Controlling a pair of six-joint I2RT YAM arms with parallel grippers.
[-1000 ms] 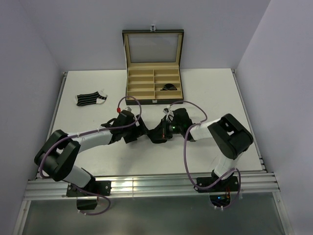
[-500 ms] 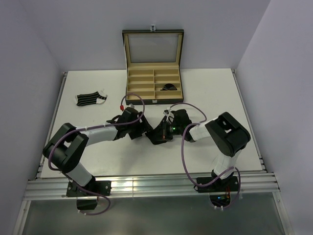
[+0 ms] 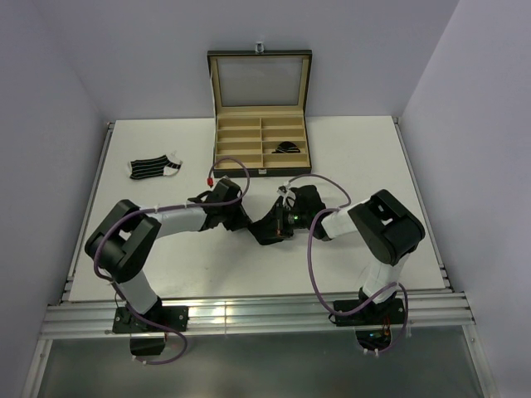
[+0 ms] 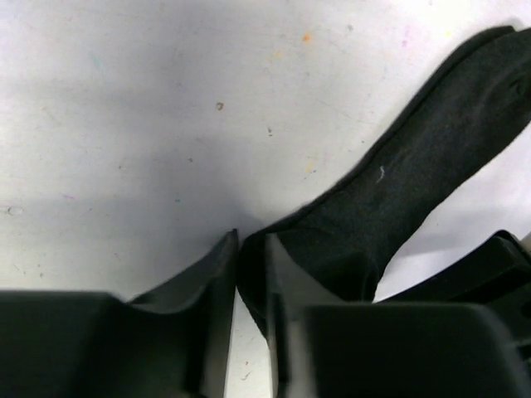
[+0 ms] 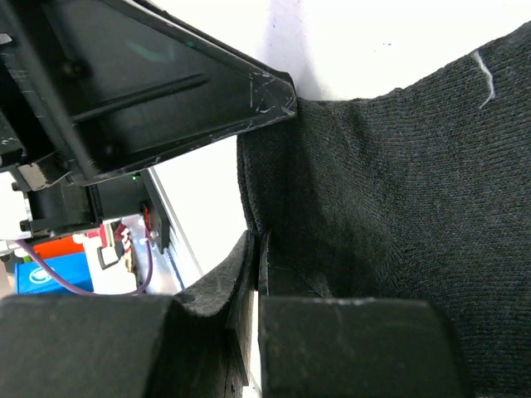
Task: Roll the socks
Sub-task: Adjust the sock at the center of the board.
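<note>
— Where the two arms meet, just in front of the box (image 3: 260, 172), what lies under them?
— One black sock (image 4: 398, 182), plain, spread on the tabletop (image 3: 357, 157). Both tools work at the same end of it, close beside each other. The rest of the sock runs away from them, out of the left wrist view.
— Left tool (image 4: 251, 240)?
— Narrow. Its fingers are nearly together, with the sock's edge caught in the slit between them. A sliver of tabletop shows lower in the same gap. How firm the pinch is cannot be told.
— Right tool (image 5: 255, 240)?
— Closed on the same sock, the knit bunched into a fold where the fingers meet.
— Other socks?
— Striped sock (image 3: 153, 168), black with thin white lines and a white end, lies unrolled left of the box, well apart from both tools. One rolled bundle (image 3: 287, 148) sits inside the box, right-hand column, second compartment from the front.
— Box itself?
— Lid up, tan lining.
</note>
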